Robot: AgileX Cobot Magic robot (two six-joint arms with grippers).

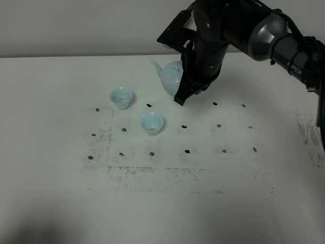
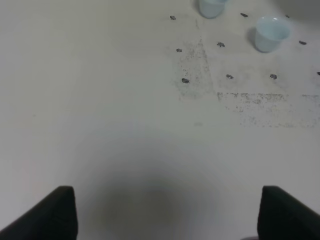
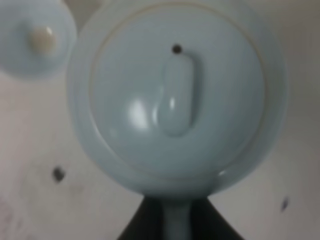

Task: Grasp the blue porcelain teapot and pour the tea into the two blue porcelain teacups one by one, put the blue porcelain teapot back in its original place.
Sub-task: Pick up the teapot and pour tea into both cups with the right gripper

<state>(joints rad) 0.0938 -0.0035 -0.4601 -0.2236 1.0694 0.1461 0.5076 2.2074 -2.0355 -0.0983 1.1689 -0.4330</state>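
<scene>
While the right gripper (image 3: 175, 220) pinches the loop handle (image 3: 175, 229) of the blue porcelain teapot (image 1: 171, 76) toward the table's (image 1: 51, 152) far edge, its spout (image 1: 156, 65) aims toward the left edge, where the farther teacup (image 1: 121, 97) and the nearer teacup (image 1: 152, 123) stand apart, closer to the front edge.

There was one blue porcelain teapot (image 1: 170, 76), with one lid (image 3: 225, 100), one knob (image 3: 177, 95) and one small vent hole (image 3: 176, 49) in that lid. Two blue porcelain teacups (image 1: 122, 97) (image 1: 152, 123) stood on the single white table (image 1: 51, 193). One dark robot arm (image 1: 238, 25) showed in the high view. Some fifteen small black marks (image 1: 187, 151) dotted the tabletop in three rows.
</scene>
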